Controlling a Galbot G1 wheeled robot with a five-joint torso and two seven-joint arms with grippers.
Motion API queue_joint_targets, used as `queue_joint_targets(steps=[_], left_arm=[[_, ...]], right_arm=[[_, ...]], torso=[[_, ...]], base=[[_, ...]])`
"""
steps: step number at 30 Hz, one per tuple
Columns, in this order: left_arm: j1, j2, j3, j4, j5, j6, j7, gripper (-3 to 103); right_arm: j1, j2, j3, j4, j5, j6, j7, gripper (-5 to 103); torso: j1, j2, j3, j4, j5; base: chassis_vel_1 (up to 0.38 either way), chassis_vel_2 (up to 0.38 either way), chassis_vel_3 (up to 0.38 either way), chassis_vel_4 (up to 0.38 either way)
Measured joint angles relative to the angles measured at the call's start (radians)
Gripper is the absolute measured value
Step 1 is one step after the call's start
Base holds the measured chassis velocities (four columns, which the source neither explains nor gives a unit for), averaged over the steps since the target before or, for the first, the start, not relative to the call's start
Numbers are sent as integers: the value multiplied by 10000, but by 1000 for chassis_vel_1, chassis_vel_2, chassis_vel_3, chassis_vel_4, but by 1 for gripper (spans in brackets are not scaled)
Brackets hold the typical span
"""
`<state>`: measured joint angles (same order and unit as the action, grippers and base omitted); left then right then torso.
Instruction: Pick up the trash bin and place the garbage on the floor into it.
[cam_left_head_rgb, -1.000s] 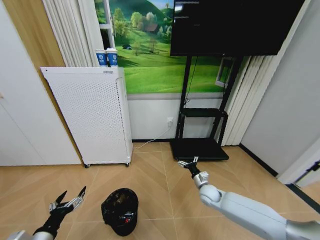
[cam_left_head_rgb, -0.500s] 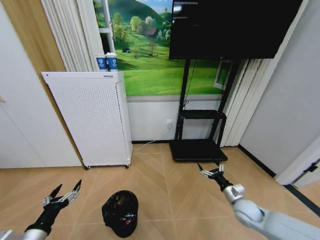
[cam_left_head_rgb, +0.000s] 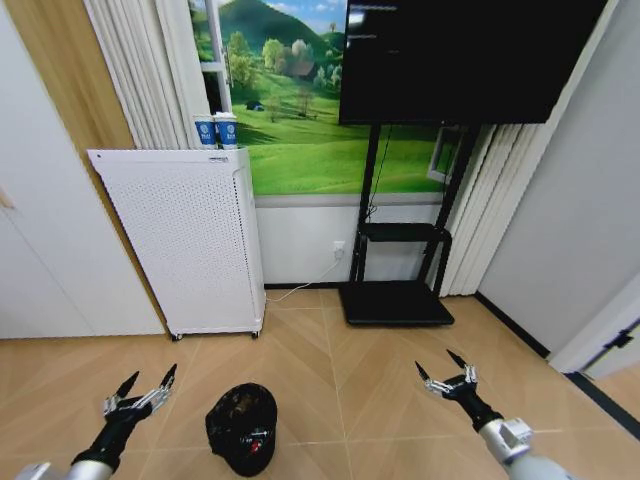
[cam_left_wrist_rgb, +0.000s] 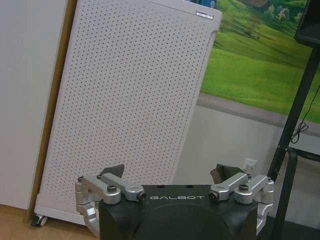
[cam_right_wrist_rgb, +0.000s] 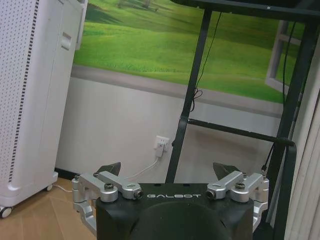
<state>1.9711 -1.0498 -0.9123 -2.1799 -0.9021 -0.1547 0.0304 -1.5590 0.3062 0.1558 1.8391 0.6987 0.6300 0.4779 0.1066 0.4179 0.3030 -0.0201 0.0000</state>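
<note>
Low on the wood floor (cam_left_head_rgb: 330, 390), in front of the white perforated cabinet (cam_left_head_rgb: 185, 240): the trash bin (cam_left_head_rgb: 242, 428), small, round, black, with red-and-white scraps showing inside. Just left of it, apart: the left gripper (cam_left_head_rgb: 143, 391), fingers spread wide, holding nothing. Well to the right: the right gripper (cam_left_head_rgb: 441, 370), equally splayed and empty. Compared with a second ago: right arm pulled back and lower, nearer the robot; bin unmoved.
</note>
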Motion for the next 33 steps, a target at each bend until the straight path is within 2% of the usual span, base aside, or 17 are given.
queue_joint_targets(steps=[16, 33], left_arm=[[-52, 186, 110, 18, -17, 29, -41, 100], [51, 109, 99, -136, 36, 35, -46, 100]], right_arm=[[-605, 304, 693, 102, -142, -78, -94, 100], [-514, 568, 761, 40, -337, -107, 50, 100]], torso=[[230, 628, 399, -3, 0], [511, 1349, 838, -2, 0]], base=[[0, 0, 0, 0], [0, 0, 0, 0]])
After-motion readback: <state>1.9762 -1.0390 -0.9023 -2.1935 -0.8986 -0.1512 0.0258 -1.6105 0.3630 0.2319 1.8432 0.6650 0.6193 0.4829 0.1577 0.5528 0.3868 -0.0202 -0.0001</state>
